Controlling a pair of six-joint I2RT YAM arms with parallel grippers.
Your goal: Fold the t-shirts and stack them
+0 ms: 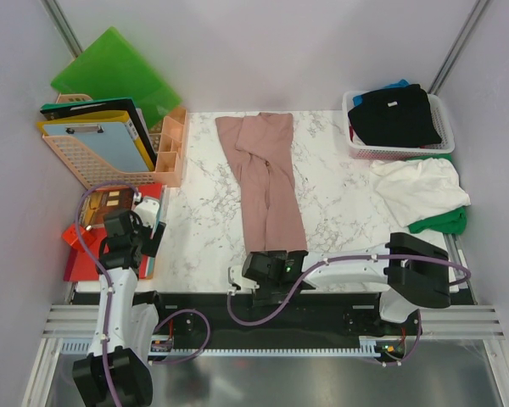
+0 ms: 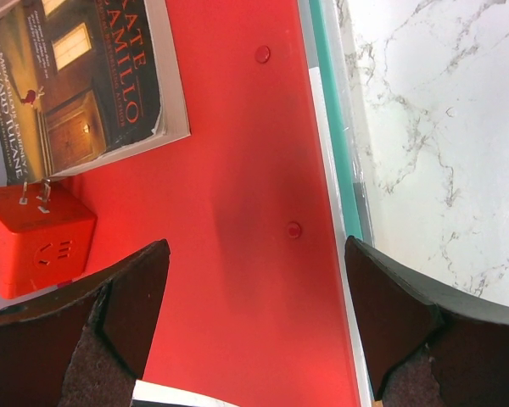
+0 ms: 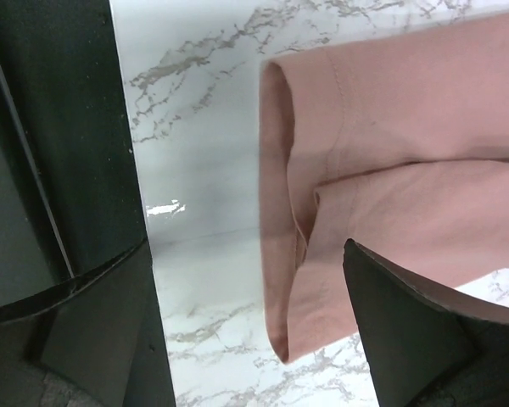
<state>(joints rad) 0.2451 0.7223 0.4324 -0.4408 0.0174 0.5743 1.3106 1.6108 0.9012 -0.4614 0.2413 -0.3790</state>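
A dusty pink t-shirt (image 1: 263, 182) lies folded into a long strip down the middle of the marble table (image 1: 195, 220). Its near hem (image 3: 365, 170) sits under my right gripper (image 1: 274, 257), which stands open. The hem edge lies between the jaws (image 3: 246, 254), and one finger (image 3: 407, 331) hangs over the cloth. A black t-shirt (image 1: 394, 114) fills the white basket (image 1: 445, 136), with a blue one (image 1: 396, 85) behind it. A white t-shirt (image 1: 420, 186) and a green one (image 1: 441, 222) lie crumpled beside the basket. My left gripper (image 1: 125, 227) is open and empty (image 2: 256, 254) above a red folder (image 2: 237, 153).
A peach rack (image 1: 165, 157) with clipboards and a green folder (image 1: 114, 72) stands at the back left. A book (image 2: 76, 76) and an orange cube (image 2: 34, 242) rest on the red folder. A black strip (image 3: 59, 127) runs along the table's near edge.
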